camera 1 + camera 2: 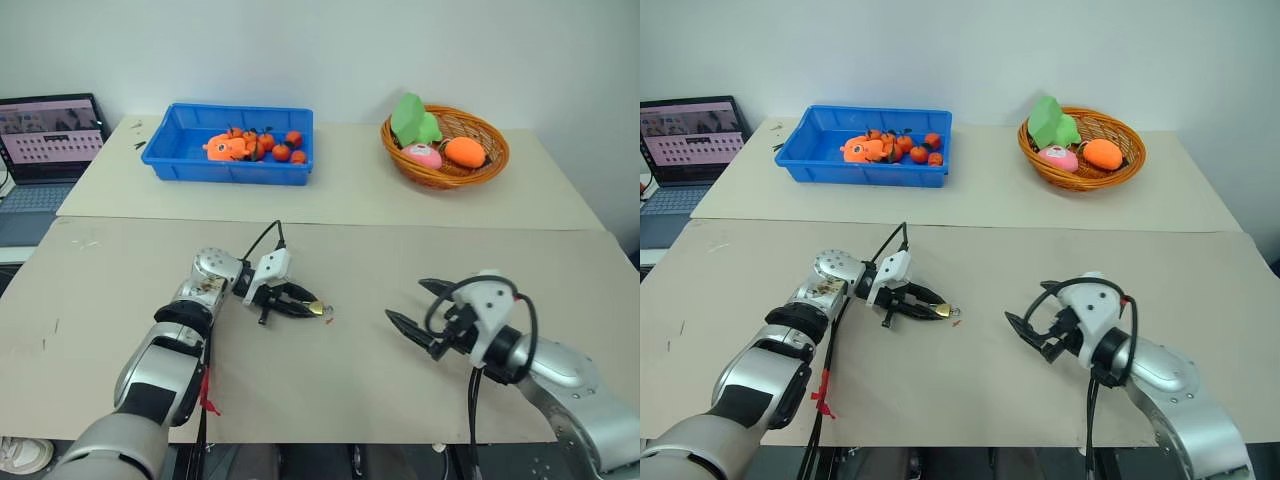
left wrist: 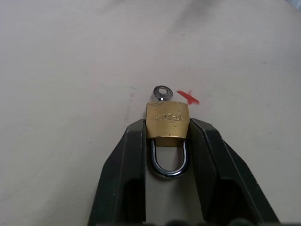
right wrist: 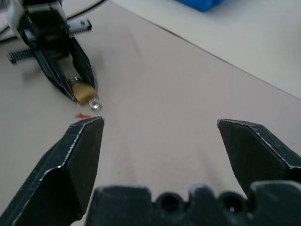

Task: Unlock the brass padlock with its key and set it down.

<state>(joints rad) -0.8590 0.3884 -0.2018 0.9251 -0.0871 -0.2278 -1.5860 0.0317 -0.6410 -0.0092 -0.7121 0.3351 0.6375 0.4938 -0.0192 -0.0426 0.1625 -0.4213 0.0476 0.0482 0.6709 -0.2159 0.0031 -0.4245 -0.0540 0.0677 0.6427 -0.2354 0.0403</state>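
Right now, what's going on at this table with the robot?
The left gripper is shut on the brass padlock, pinching its body between both fingers, with the key sticking out of its far end. The shackle looks closed. The right gripper is open and empty, pointed toward the lock from a short way off.

Key (image 2: 163, 92): just its round bow shows, blade hidden in brass padlock (image 2: 167, 119). Padlock's engraved lettering too blurred to read. Laptop (image 1: 48, 150) cut off at frame edge.

Lab-like test room — bare white wall (image 1: 330, 50), paper-covered tables (image 1: 400, 200), laptop (image 1: 45, 145), toy-filled bin (image 1: 230, 150) and basket (image 1: 445, 150).
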